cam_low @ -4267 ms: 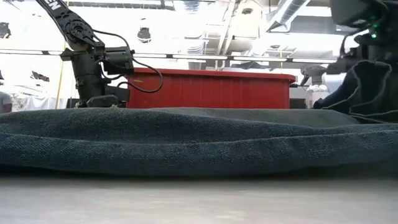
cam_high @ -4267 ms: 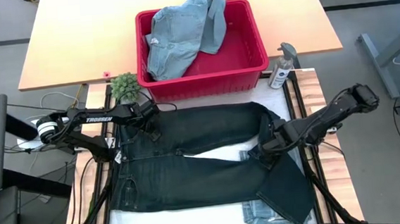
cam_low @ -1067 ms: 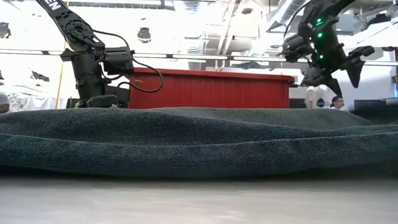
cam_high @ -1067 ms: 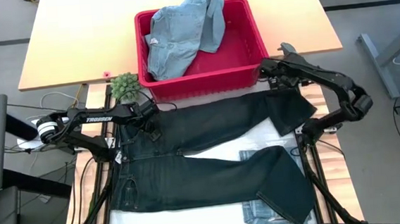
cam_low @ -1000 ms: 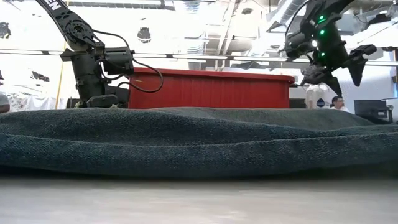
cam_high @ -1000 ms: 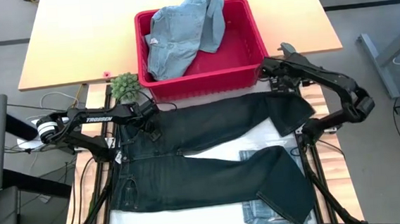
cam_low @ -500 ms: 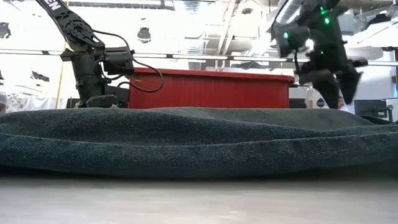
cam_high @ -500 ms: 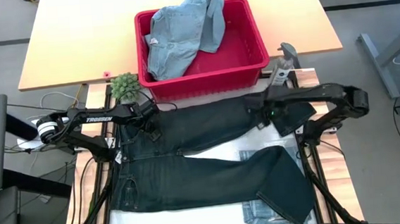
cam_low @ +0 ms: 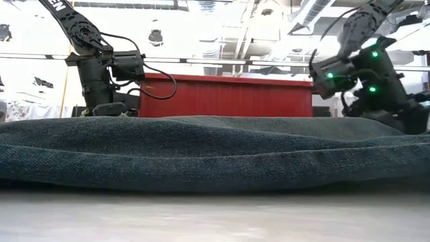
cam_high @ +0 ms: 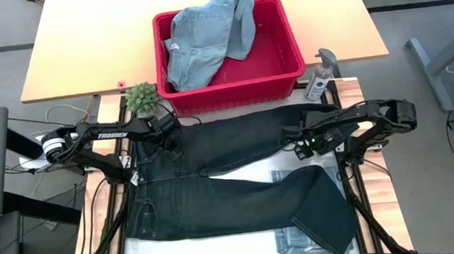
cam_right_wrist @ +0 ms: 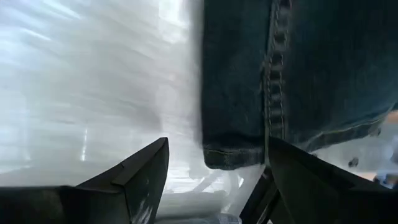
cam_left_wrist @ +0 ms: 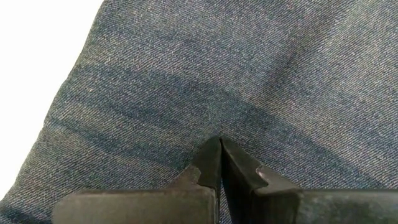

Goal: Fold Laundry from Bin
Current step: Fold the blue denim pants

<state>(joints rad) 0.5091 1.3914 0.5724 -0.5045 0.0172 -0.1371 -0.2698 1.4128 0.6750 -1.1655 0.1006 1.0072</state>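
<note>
Both right fingers [cam_right_wrist: 140, 177] straddle the dark trousers' [cam_high: 238, 170] leg end.

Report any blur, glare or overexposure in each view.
High view: evenly lit and sharp, no glare on the red bin. Low view: the room behind is blown out white, and the near fold of the dark trousers is soft. Left wrist view: sharp denim weave, a white overexposed corner. Right wrist view: the white table cover is streaked with motion blur and glare.
</note>
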